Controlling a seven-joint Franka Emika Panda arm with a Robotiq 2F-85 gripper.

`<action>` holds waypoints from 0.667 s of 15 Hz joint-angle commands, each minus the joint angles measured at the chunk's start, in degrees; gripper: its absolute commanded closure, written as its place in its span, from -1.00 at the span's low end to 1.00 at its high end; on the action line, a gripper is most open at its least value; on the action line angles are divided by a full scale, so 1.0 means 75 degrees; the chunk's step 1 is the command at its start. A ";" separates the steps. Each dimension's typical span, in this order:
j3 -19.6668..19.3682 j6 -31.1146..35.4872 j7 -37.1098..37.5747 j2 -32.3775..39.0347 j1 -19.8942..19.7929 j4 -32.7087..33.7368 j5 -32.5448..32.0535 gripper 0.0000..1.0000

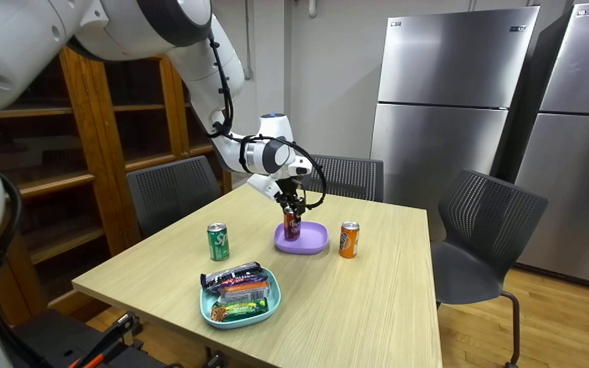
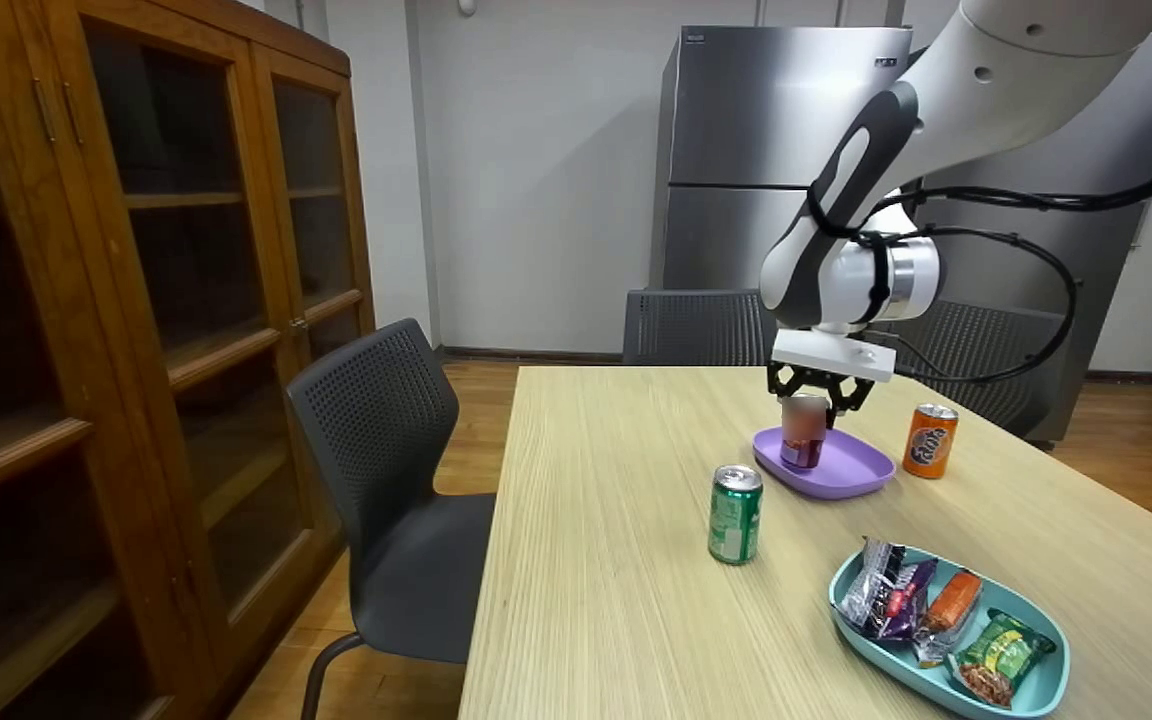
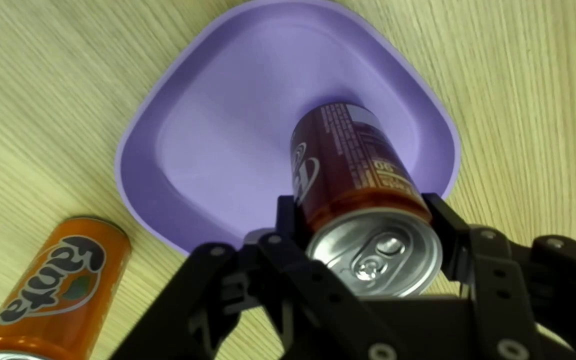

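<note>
A dark red soda can [image 3: 348, 155] stands in a purple plate [image 3: 218, 125], nearer one side of it. My gripper [image 3: 360, 200] has a finger against each side of the can's upper part, just below the silver lid, with no clear gap at either side. In both exterior views the gripper points down over the can [image 1: 292, 227], which also shows in an exterior view [image 2: 802, 447] with its upper part blurred. The can's base rests on or very near the plate [image 1: 317, 237]. An orange Fanta can [image 3: 63, 290] stands beside the plate.
A green Sprite can [image 1: 218, 242] stands on the wooden table [image 1: 366, 306]. A teal tray [image 1: 277, 296] holds several wrapped snack bars. Dark chairs [image 1: 483, 245] stand around the table. A wooden cabinet [image 2: 176, 300] and steel refrigerators [image 1: 443, 143] stand beyond.
</note>
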 commanded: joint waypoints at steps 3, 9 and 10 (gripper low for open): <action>-0.0140 -0.0515 0.0429 0.0341 0.0128 0.0732 -0.0217 0.24; -0.0163 -0.0608 0.0443 0.0281 0.0155 0.0761 -0.0281 -0.99; -0.0143 -0.0567 0.0401 0.0193 0.0137 0.0693 -0.0282 -1.00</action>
